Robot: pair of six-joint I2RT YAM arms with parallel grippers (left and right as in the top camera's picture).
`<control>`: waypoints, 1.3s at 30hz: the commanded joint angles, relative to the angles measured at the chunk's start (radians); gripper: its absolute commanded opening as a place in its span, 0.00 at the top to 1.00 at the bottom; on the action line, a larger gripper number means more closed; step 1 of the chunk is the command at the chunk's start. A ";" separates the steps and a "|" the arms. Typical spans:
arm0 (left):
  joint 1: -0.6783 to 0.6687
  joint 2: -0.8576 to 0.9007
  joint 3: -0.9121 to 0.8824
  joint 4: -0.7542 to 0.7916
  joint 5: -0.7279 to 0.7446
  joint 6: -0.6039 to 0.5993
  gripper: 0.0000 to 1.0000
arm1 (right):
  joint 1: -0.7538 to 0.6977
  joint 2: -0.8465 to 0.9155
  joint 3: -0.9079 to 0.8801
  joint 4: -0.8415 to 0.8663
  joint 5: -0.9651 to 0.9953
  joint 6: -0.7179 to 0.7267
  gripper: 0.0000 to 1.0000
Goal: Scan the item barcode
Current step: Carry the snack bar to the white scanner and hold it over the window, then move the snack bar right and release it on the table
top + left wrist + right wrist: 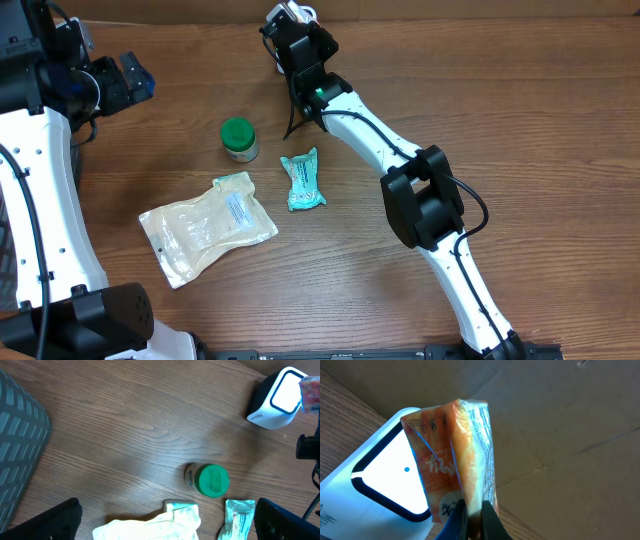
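Note:
An orange snack packet (455,455) hangs upright with my right gripper (474,510) shut on its lower edge. It sits right in front of the lit window of the white barcode scanner (385,480), overlapping its right side. From overhead, the right gripper (290,28) is at the far edge of the table beside the scanner (302,12). The left wrist view shows the scanner (277,397) at top right with the packet (311,392) against it. My left gripper (135,80) is open at the far left, holding nothing.
A green-lidded jar (238,138), a teal packet (301,180) and a clear flat pouch (205,225) lie mid-table. A grey mesh object (20,445) sits at the left of the left wrist view. Brown cardboard (560,425) stands behind the scanner.

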 commanded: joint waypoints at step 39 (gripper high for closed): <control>-0.002 0.000 0.008 0.001 0.008 -0.018 0.00 | -0.443 -0.718 -0.194 -1.493 -0.620 1.048 0.96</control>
